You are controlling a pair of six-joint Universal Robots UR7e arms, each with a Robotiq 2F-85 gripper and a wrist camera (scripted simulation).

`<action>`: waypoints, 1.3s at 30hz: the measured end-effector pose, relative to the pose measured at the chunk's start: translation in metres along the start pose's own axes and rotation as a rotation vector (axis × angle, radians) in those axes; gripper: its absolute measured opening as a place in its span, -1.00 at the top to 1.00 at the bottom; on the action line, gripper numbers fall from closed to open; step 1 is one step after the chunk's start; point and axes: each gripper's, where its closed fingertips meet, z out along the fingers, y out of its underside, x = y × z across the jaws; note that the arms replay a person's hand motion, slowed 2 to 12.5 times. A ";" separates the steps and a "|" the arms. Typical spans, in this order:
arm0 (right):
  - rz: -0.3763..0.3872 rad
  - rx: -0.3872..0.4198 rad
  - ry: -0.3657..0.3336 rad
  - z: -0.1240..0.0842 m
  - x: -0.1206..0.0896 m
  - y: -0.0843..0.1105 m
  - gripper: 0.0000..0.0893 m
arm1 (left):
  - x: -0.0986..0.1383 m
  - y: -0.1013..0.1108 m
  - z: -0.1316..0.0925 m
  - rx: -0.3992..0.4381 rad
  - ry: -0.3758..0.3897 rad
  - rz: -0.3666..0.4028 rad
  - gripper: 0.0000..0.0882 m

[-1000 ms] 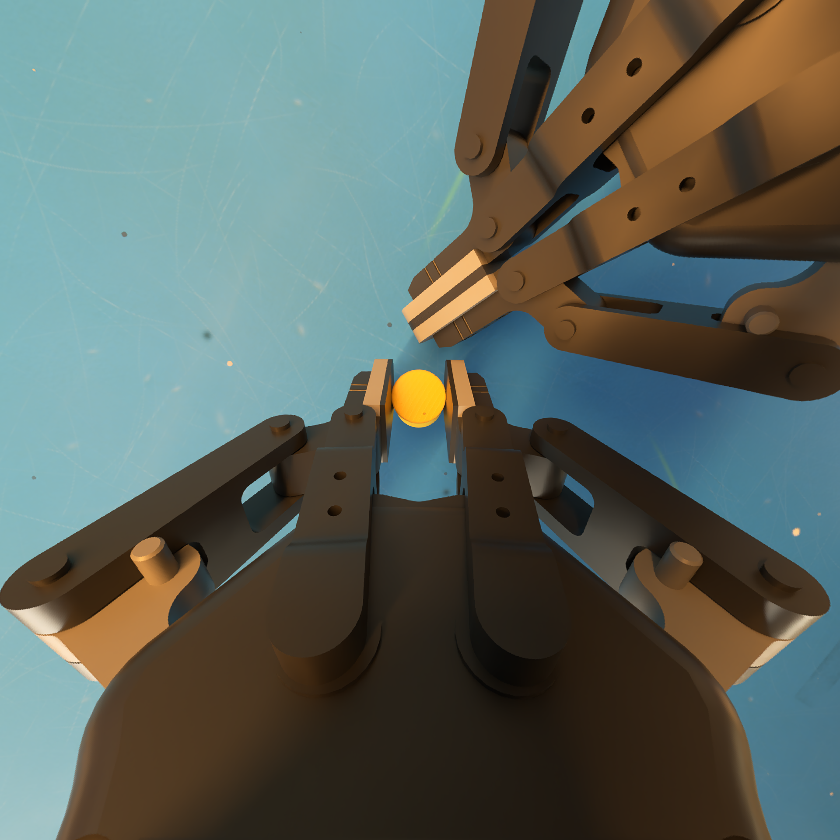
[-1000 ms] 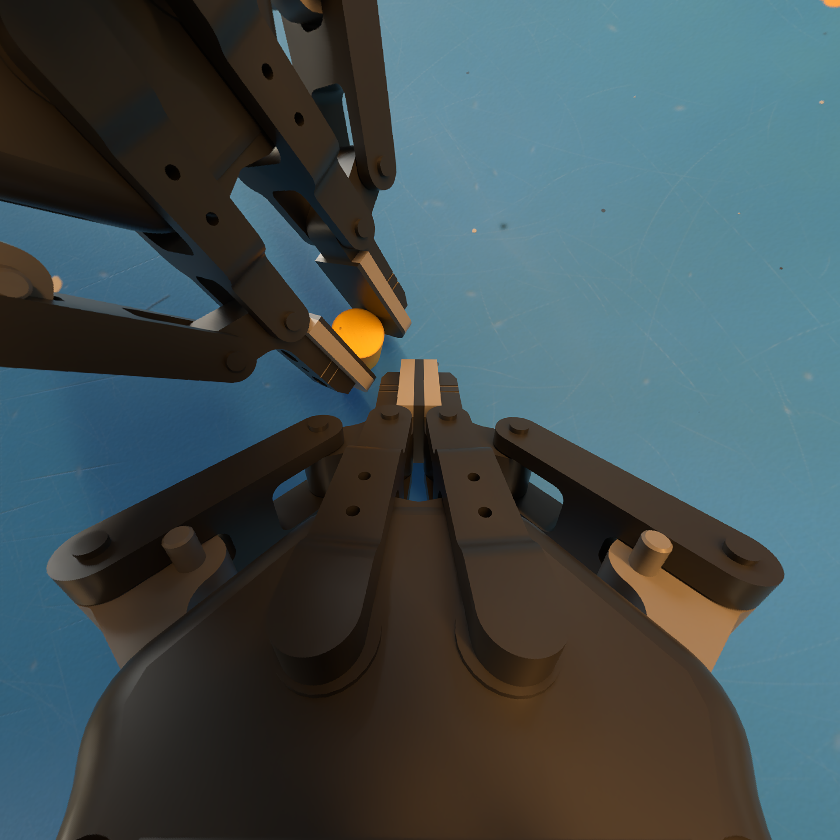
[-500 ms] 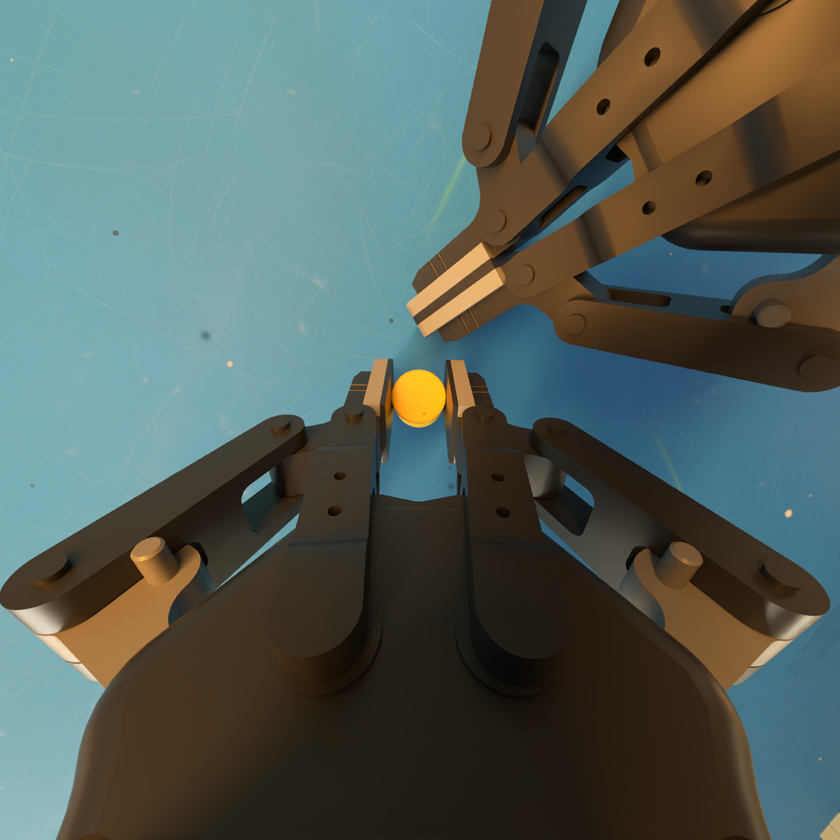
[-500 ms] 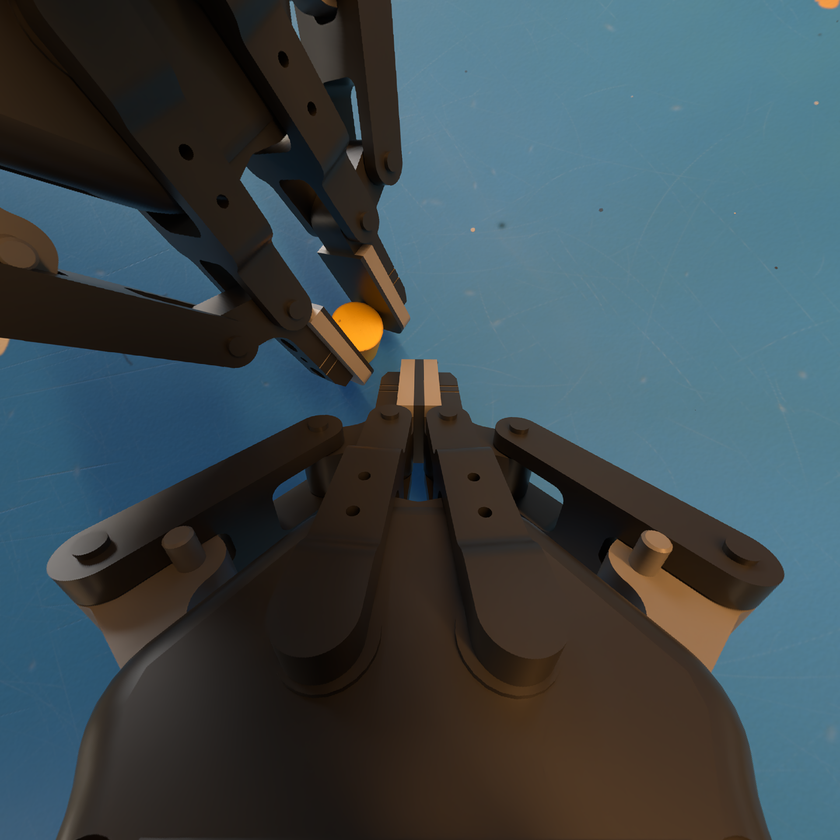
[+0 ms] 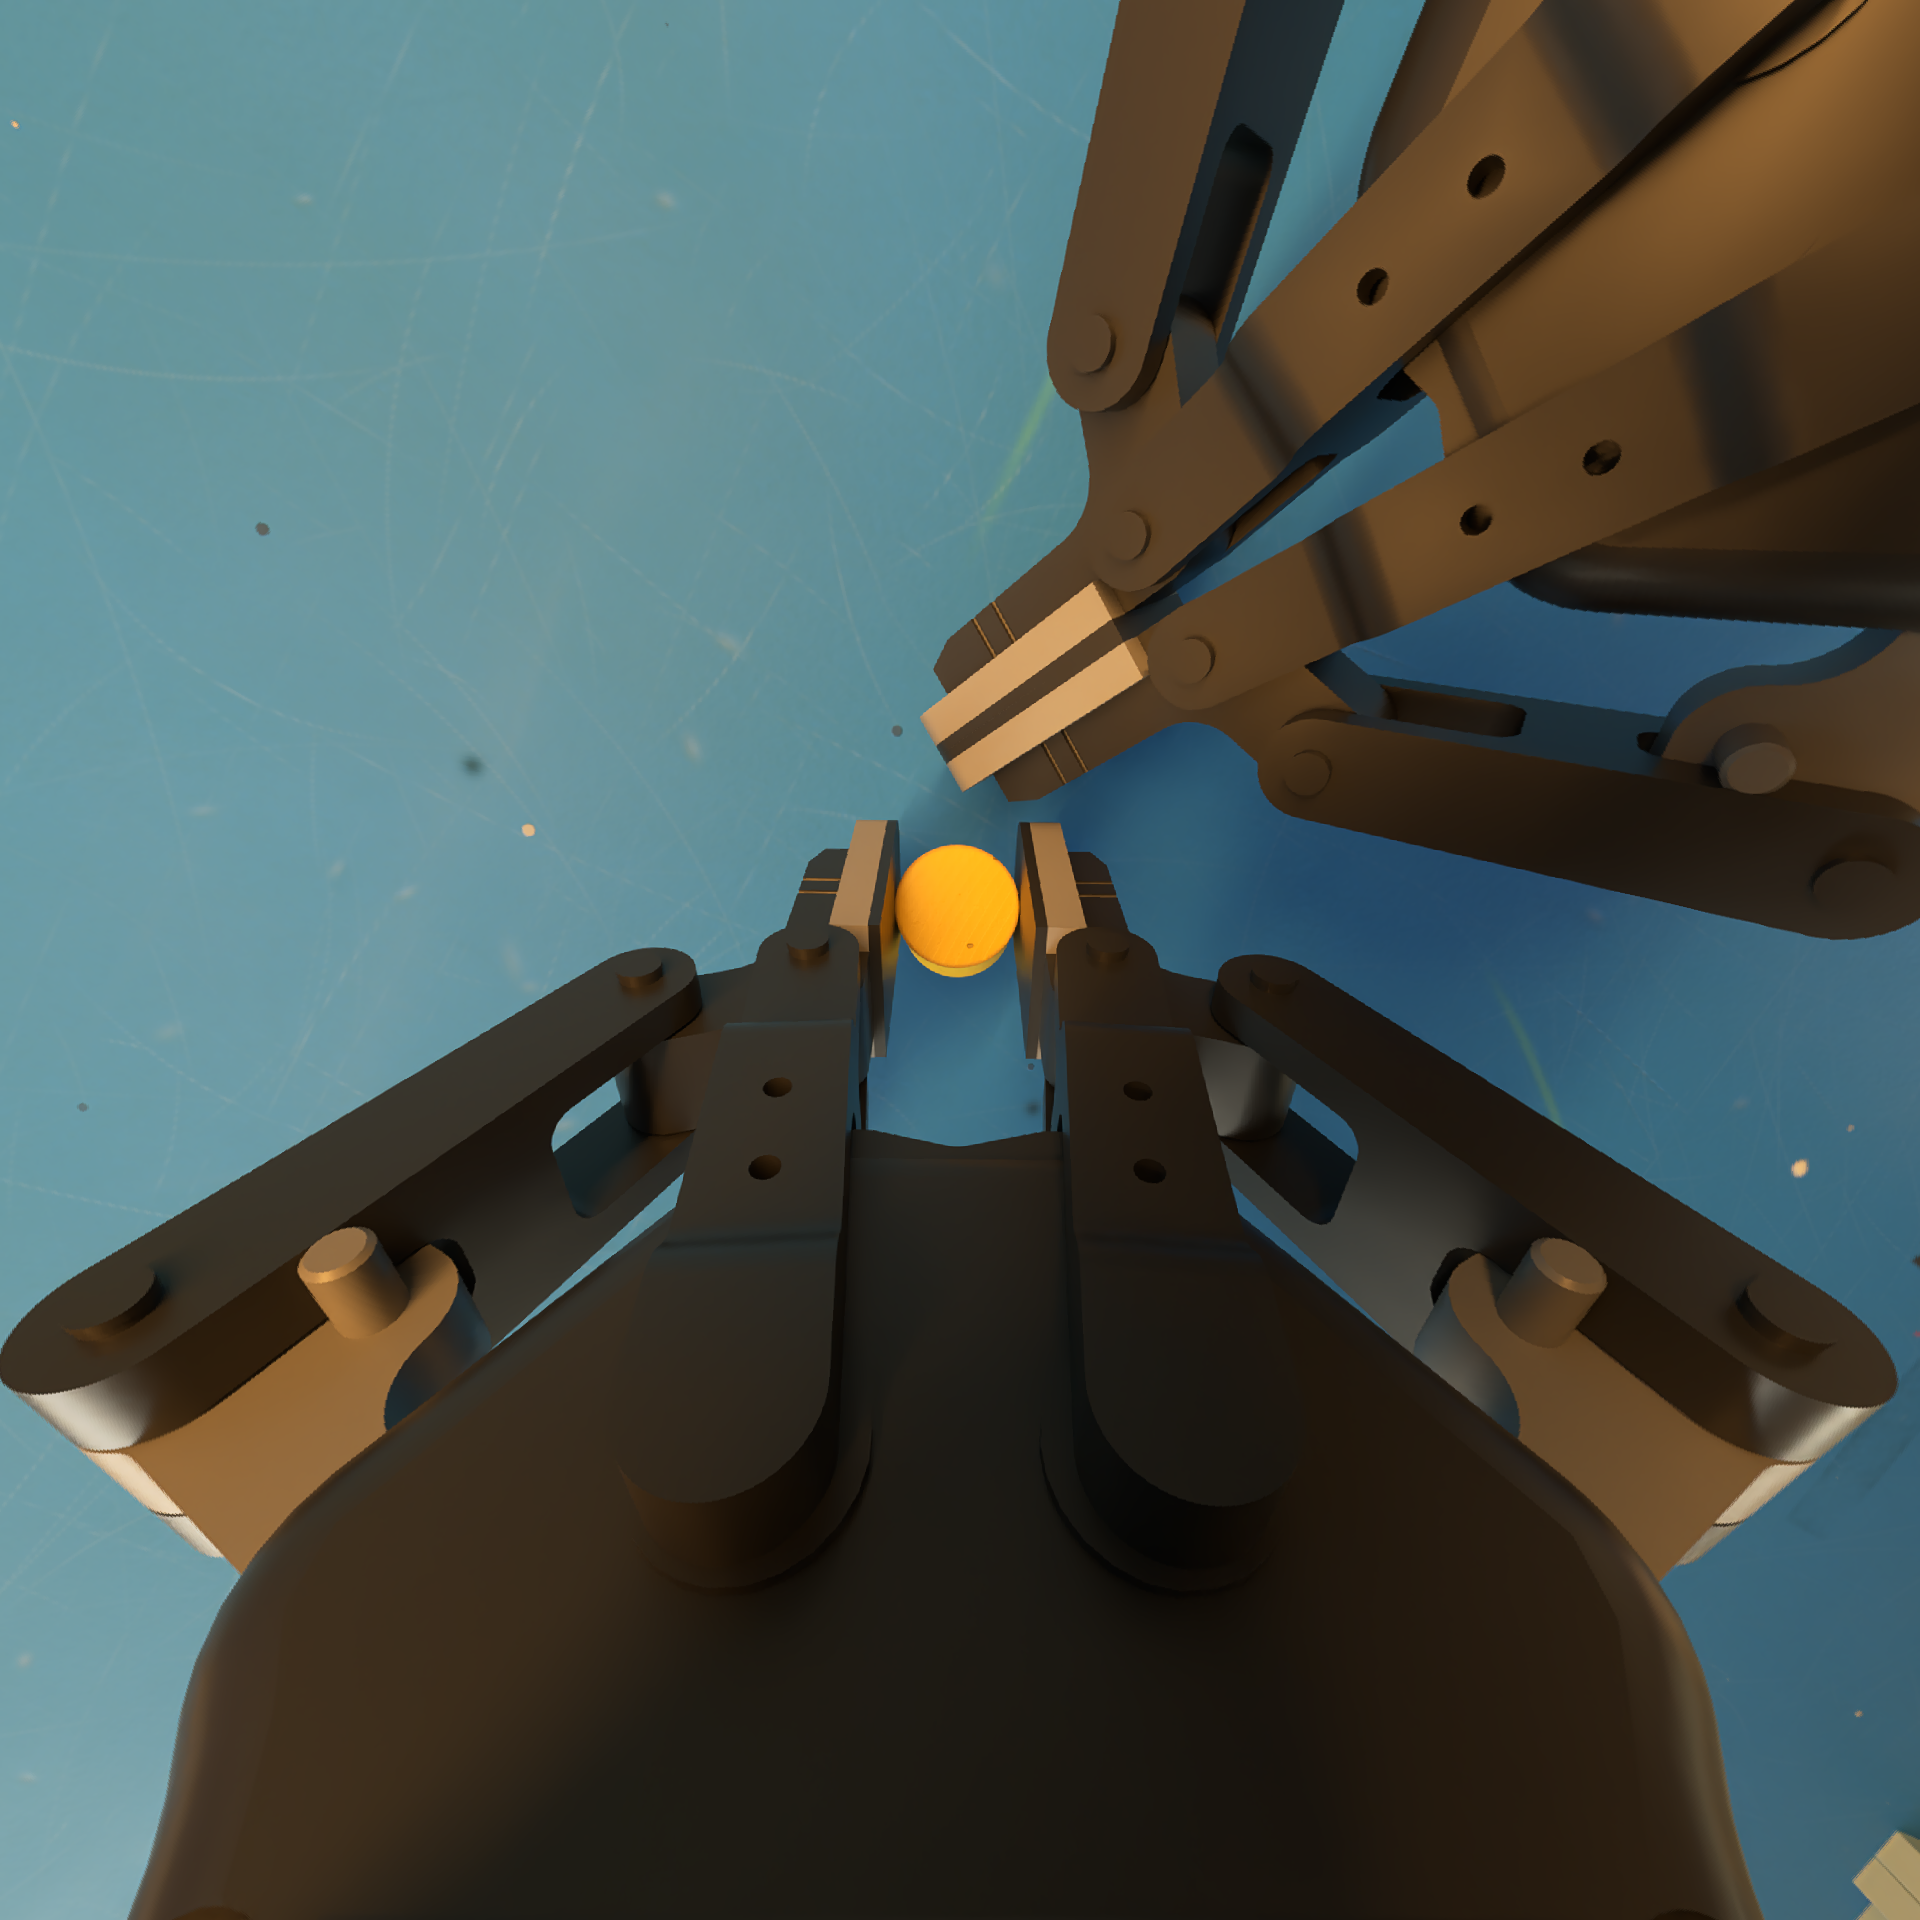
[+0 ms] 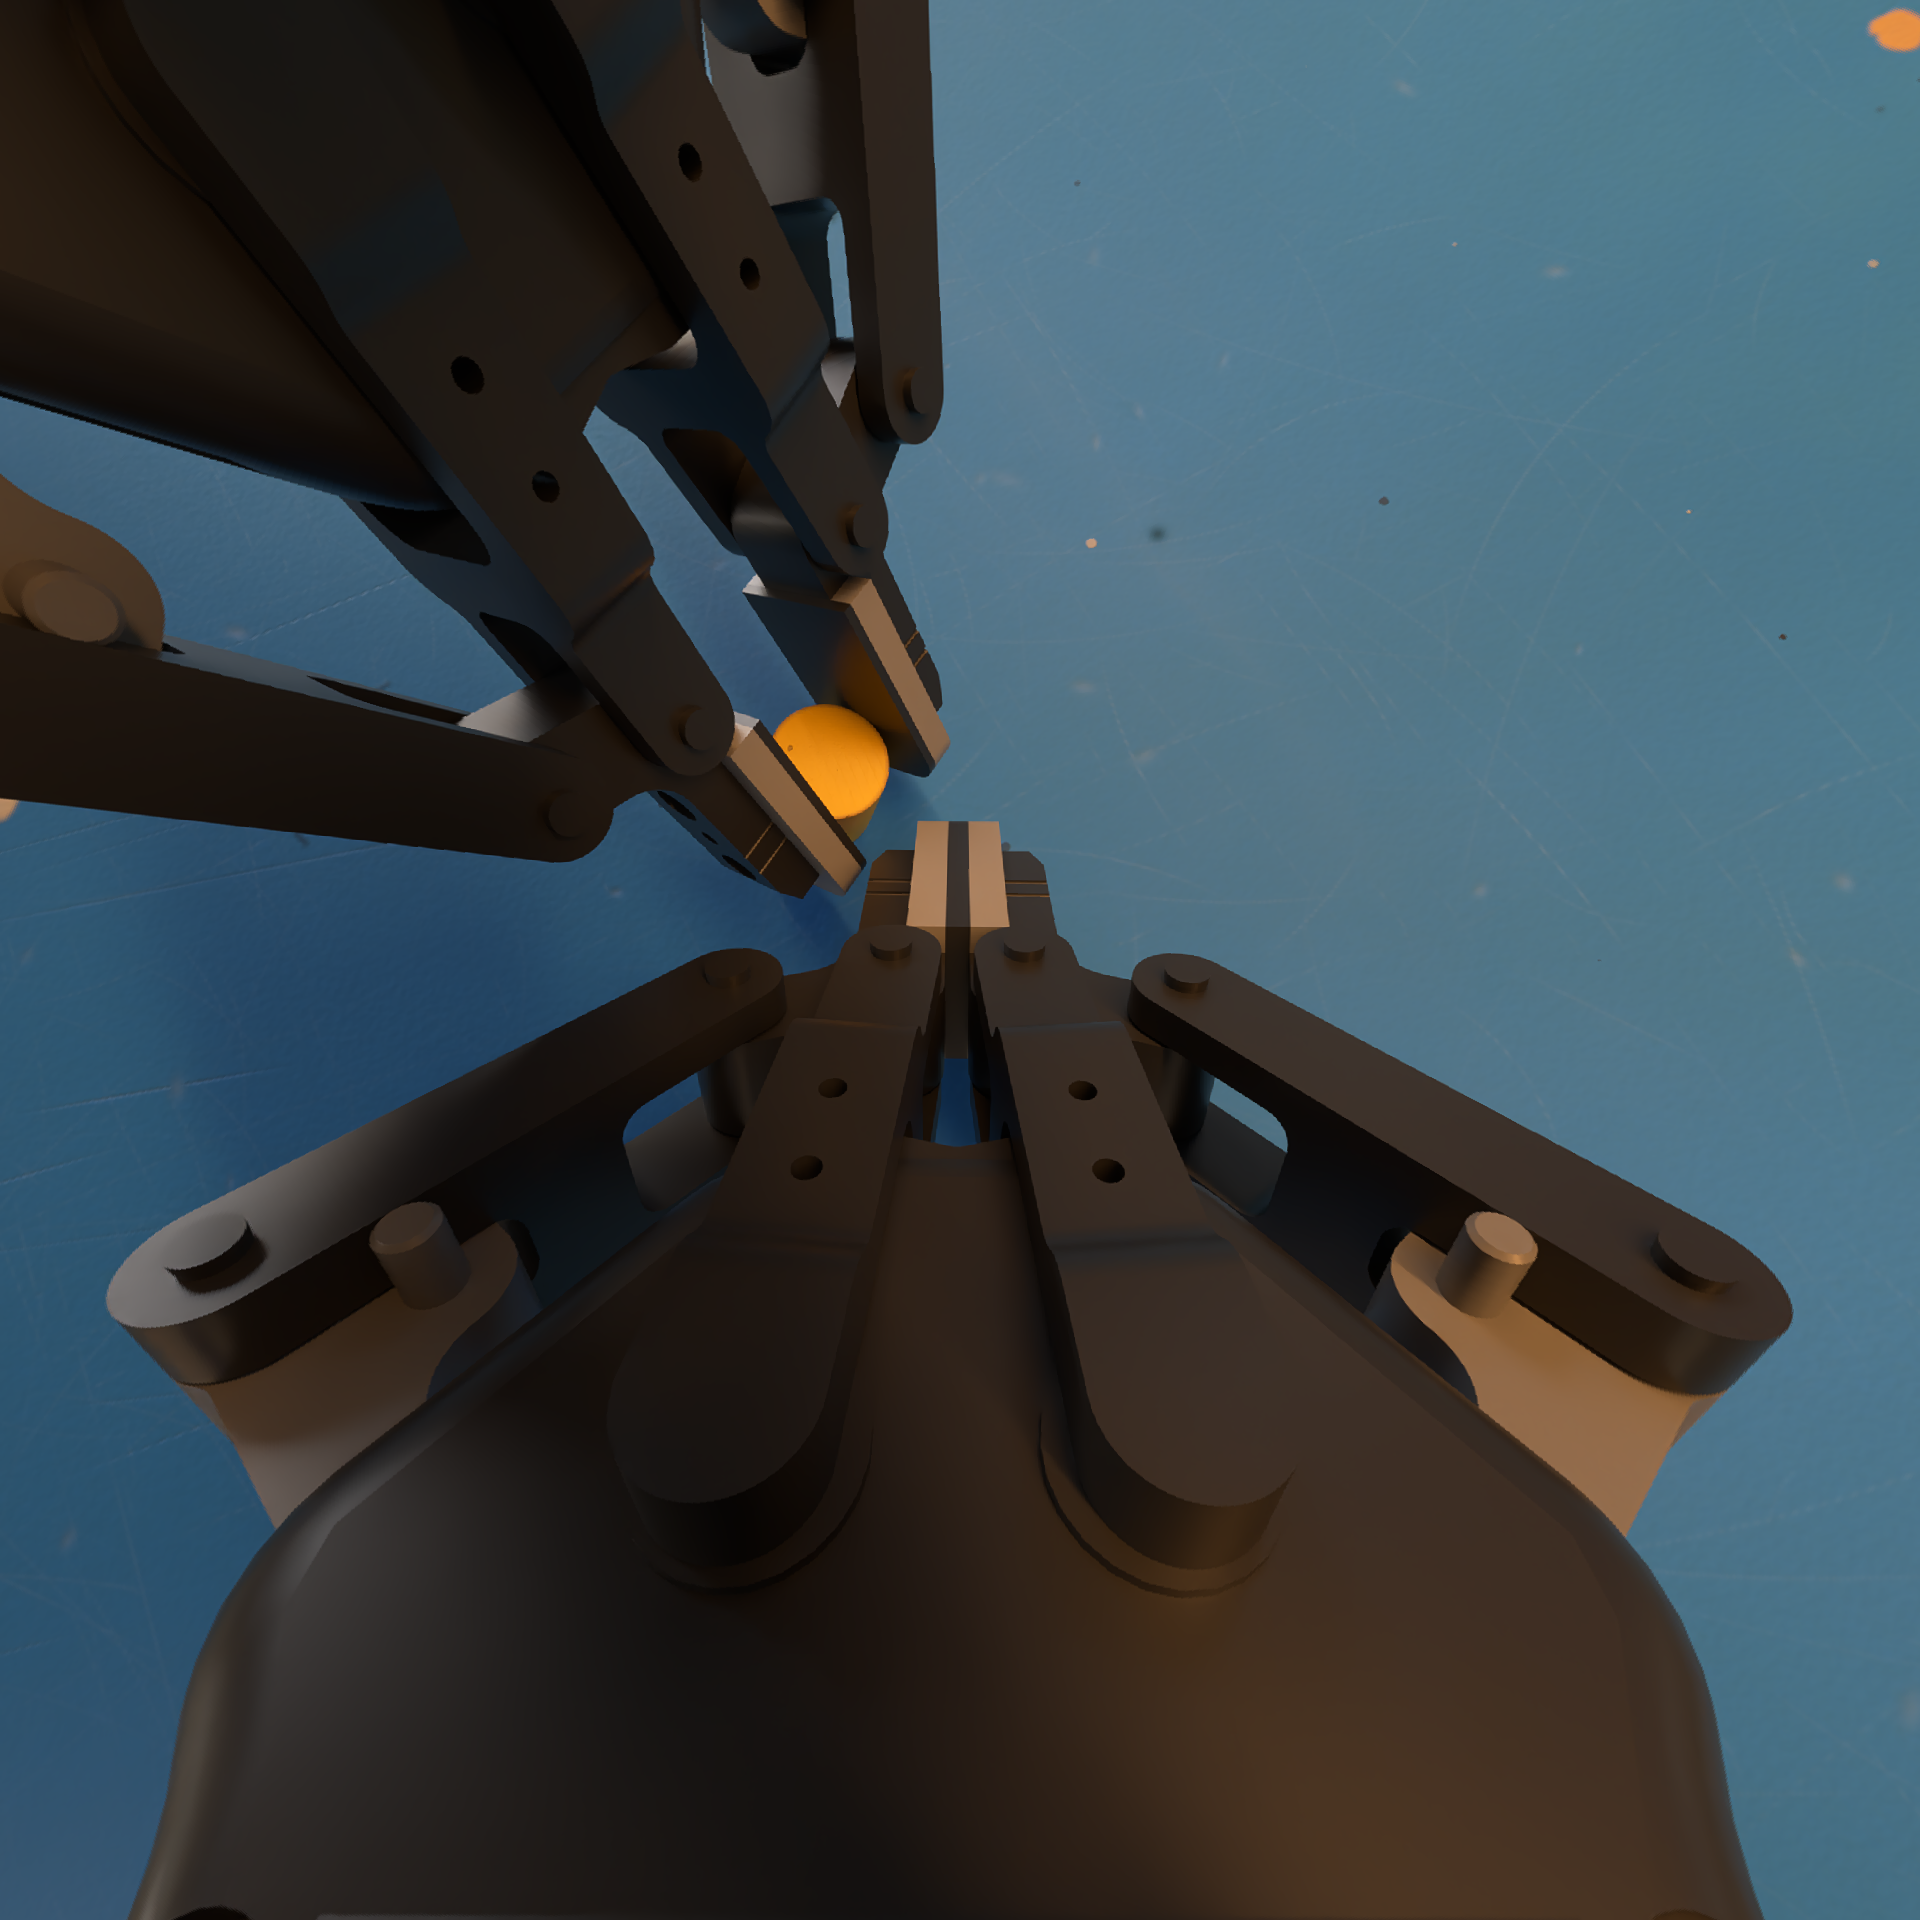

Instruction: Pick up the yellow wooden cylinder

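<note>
— Between the pads of the left pincer (image 5: 957,914), what do you see?

— Between them sits the yellow wooden cylinder (image 5: 956,906), end-on, its round top face toward the lens. Both pads press against its sides, so the left pincer is clenched on it. A sliver of its paler side wall shows under the top face.

— Does it rest on the bench (image 5: 416,468)?

— I cannot tell. The blue, scratched bench lies behind it, but contact underneath is hidden by the cylinder itself.

— And the right pincer (image 6: 957,873)?

— Fully clenched on nothing: its two tan pads meet with only a dark seam between them. From the left wrist view it (image 5: 1039,691) comes in from the upper right, its tip just beyond the cylinder, near but apart from it.

— Does the right wrist view agree about the cylinder?

— Yes. There the cylinder (image 6: 836,764) shows between the left pincer's (image 6: 847,774) two fingertips, one pad on each side, just up and left of the right pincer's own tip.

— Anything else around?

— A pale, blocky object (image 5: 1893,1893) shows at the lower right corner of the left wrist view, cut off by the edge, and a small orange spot (image 6: 1893,29) sits at the top right corner of the right wrist view.
</note>
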 end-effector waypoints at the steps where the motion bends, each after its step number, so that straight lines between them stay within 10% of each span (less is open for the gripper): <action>1: 0.000 -0.001 0.001 0.000 0.000 0.000 1.00 | 0.000 0.000 0.000 -0.001 0.000 -0.001 0.55; 39: 0.040 0.085 -0.005 -0.025 0.008 0.000 1.00 | 0.002 0.000 -0.016 0.065 0.019 0.012 0.55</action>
